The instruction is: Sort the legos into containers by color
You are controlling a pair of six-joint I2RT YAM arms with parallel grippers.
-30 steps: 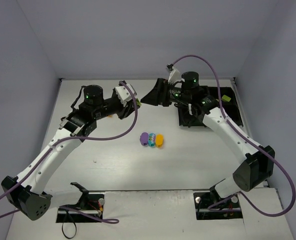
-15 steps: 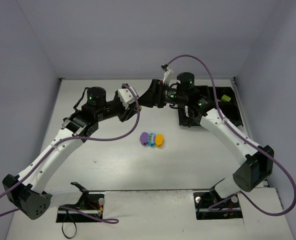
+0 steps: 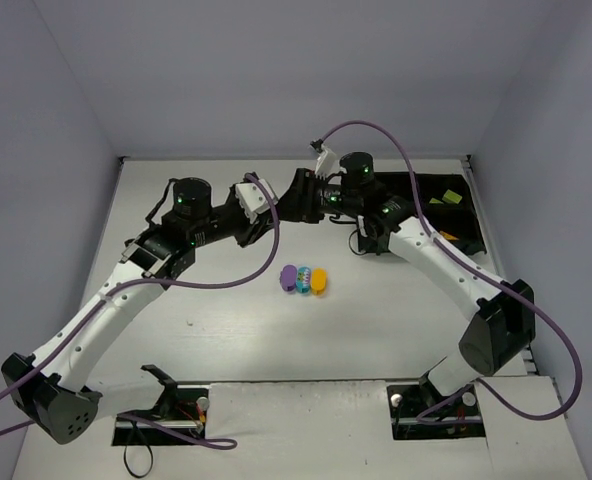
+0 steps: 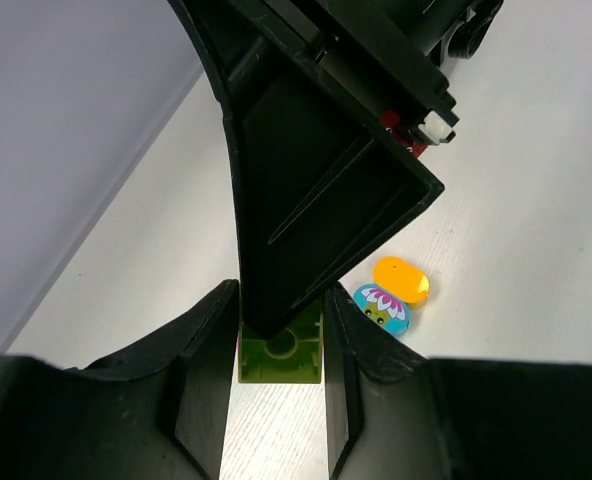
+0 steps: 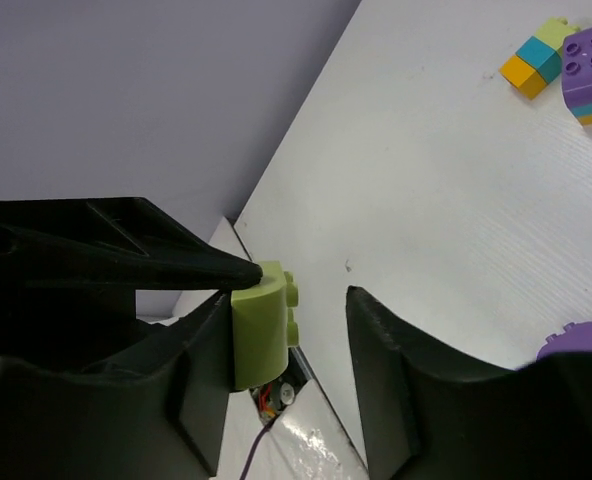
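Handing off the lime brick mid-air: left gripper is clamped on it, right gripper sits spread around it, so I'd close right squarely before left lets go.

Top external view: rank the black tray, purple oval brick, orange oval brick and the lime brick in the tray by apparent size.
1. black tray, largest by far.
2. purple oval brick and orange oval brick: alike, no ranking.
3. lime brick in the tray, slightly smaller.
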